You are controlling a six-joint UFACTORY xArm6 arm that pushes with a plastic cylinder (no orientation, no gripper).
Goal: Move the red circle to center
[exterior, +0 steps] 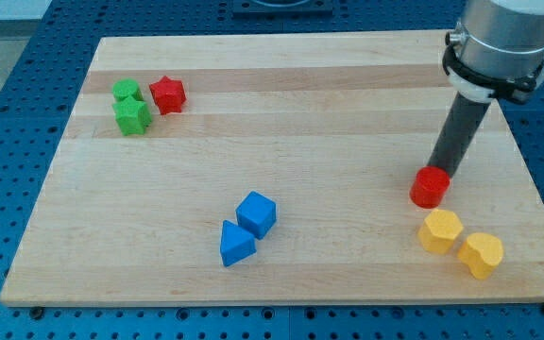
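Note:
The red circle lies on the wooden board at the view's right, just above two yellow blocks. My tip stands right at the red circle's upper edge, touching or almost touching it. The dark rod rises from there toward the view's top right, up to the grey arm.
A yellow block and a yellow heart-like block lie at the lower right. A blue cube and a blue triangle lie at bottom centre. Two green blocks and a red star lie at upper left.

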